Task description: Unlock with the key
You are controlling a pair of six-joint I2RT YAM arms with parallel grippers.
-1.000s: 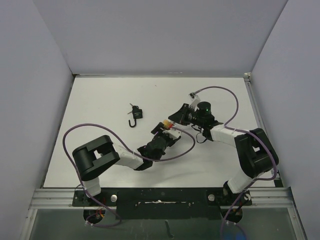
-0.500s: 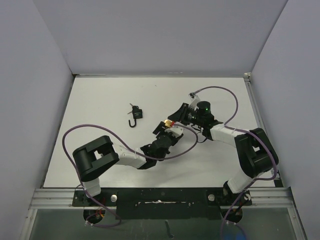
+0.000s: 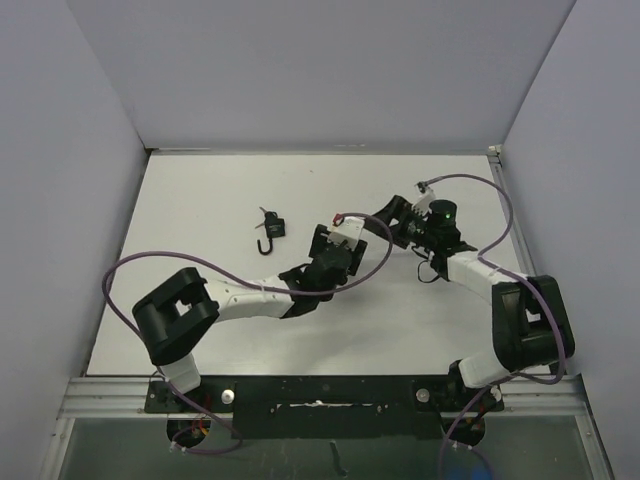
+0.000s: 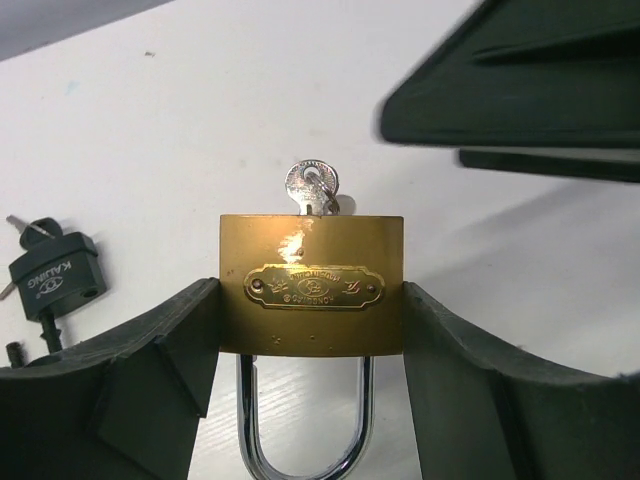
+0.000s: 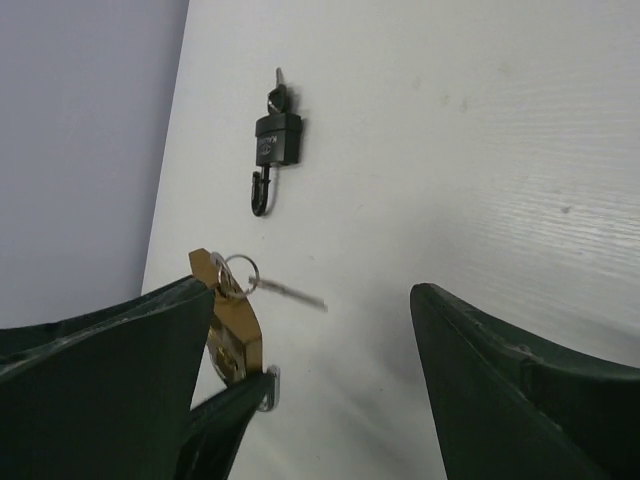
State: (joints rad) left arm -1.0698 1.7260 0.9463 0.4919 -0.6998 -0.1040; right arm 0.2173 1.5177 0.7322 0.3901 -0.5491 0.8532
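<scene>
Brass rectangular padlock [image 4: 312, 285] clamped over the white table [image 3: 200, 200]
Left gripper [image 3: 340, 242] grips its sides; the small silver key [image 4: 312, 188] juts from its base, long axis pointing at the right gripper [image 5: 315, 370], jaws apart and empty, just beyond; a black padlock [image 5: 277, 140] lies farther off

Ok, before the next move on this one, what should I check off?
1. Grip: left gripper clamps brass lock, ok.
2. Seating: key sits in the keyhole, ok.
3. Turn: key turned or not, cannot tell.
4. Release: right gripper open, off the key, ok.
5. Opening: shackle has popped, notch showing, ok.
6. Clutter: black lock lies apart, ok.
</scene>
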